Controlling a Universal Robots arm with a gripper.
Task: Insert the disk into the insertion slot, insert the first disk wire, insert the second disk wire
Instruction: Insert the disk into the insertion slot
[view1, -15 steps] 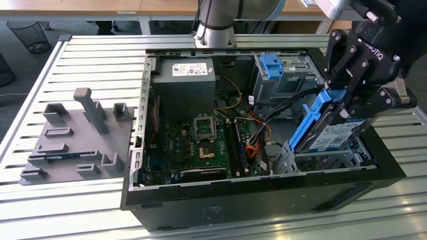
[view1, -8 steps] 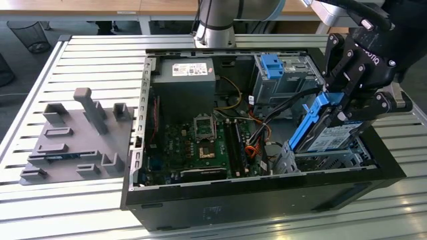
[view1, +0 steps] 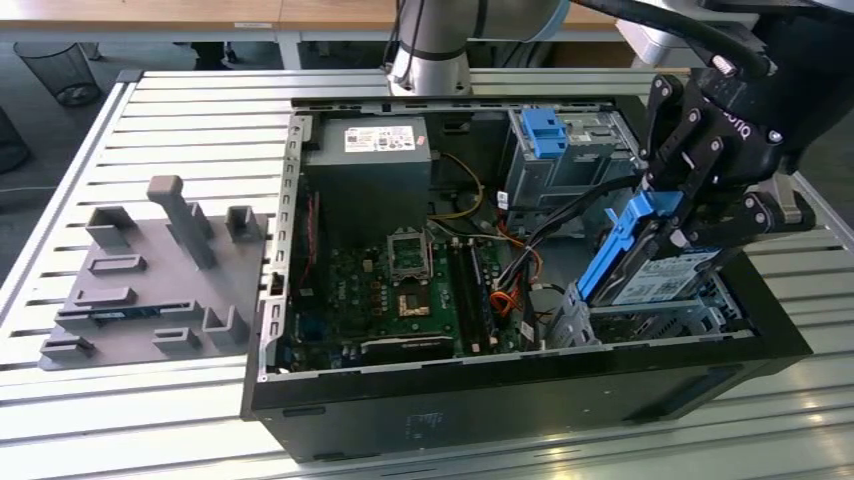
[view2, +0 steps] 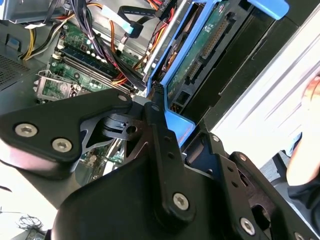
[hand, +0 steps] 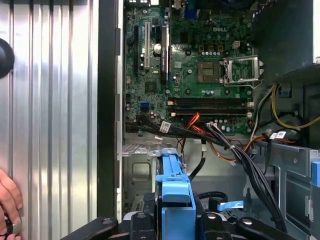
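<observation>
While I watch the exterior view, my gripper (view1: 663, 215) sits clamped on the blue frame of the disk (view1: 667, 275). The disk hangs tilted, with its lower end at the mouth of the slot (view1: 654, 322) and not yet seated. I cannot tell whether they touch. Cables (hand: 235, 150) run loose beside the slot, across from the motherboard (hand: 190, 75), inside the case (view1: 507, 410). In the first wrist view a person's hand (hand: 7, 202) rests on the table (hand: 50, 100) outside the case.
</observation>
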